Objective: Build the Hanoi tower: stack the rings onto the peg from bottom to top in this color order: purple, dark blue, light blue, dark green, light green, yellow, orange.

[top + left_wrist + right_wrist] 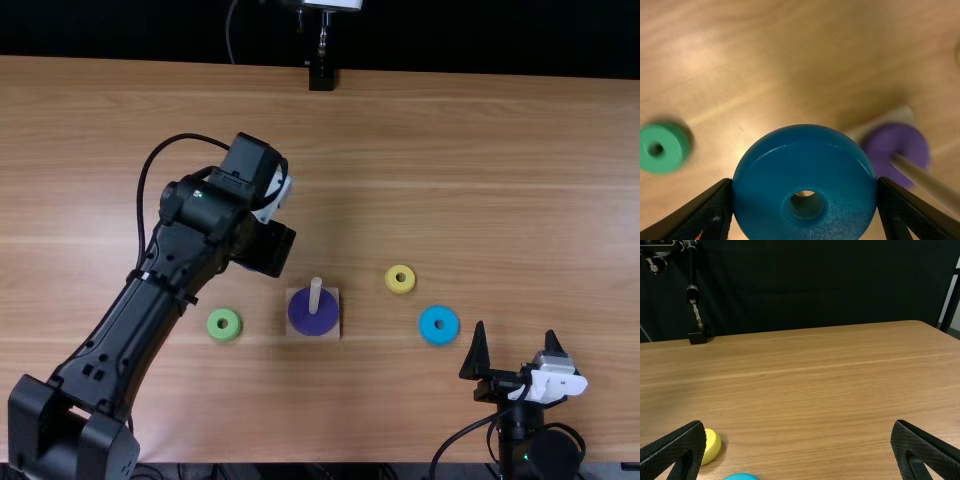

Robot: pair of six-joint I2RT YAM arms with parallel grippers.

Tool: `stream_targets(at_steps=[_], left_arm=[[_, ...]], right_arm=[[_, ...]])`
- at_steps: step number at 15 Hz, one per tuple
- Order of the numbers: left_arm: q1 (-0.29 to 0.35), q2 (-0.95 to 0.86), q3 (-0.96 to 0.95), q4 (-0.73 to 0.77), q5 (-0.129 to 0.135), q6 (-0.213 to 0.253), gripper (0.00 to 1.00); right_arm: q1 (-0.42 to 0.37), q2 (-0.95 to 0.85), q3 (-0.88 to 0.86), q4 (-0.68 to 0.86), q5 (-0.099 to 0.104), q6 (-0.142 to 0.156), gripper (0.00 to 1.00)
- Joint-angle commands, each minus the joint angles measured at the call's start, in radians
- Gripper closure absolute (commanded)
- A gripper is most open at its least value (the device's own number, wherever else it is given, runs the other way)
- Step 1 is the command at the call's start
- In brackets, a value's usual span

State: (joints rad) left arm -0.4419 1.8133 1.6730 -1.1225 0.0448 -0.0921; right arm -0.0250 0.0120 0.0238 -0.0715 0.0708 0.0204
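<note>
My left gripper [266, 248] hangs over the table just behind and left of the peg [315, 295]. In the left wrist view the left gripper [805, 185] is shut on a dark blue ring [805, 142], its hole facing the camera. The purple ring [298, 312] lies around the peg on its square wooden base [334, 328]. A green ring [213, 324] lies left of the base; a yellow ring [391, 279] and a light blue ring [425, 325] lie to its right. My right gripper [518, 350] stands open with nothing between its fingers, near the table's front edge.
The wooden table [480, 150] extends to a dark backdrop. A black stand [321, 78] stands at the back edge. In the right wrist view the yellow ring [713, 445] and the light blue ring's edge [741, 476] show low down.
</note>
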Motion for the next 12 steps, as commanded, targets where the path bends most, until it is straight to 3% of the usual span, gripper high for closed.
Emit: stream_targets(at_steps=[1, 5, 8, 12], left_arm=[[-0.024, -0.034, 0.065, -0.035, -0.001, -0.075, 1.0], [-0.077, -0.035, 0.188, -0.192, -0.001, -0.088, 1.0], [-0.112, -0.032, 0.231, -0.203, -0.002, -0.162, 1.0], [-0.155, -0.032, 0.248, -0.205, -0.001, -0.199, 1.0]], right_arm=[[-0.009, -0.012, -0.009, -0.014, -0.006, 0.0, 0.0], [-0.009, -0.012, -0.01, -0.014, -0.006, 0.0, 0.0], [-0.01, -0.012, -0.01, -0.014, -0.006, 0.0, 0.0], [-0.009, -0.012, -0.01, -0.014, -0.006, 0.0, 0.0]])
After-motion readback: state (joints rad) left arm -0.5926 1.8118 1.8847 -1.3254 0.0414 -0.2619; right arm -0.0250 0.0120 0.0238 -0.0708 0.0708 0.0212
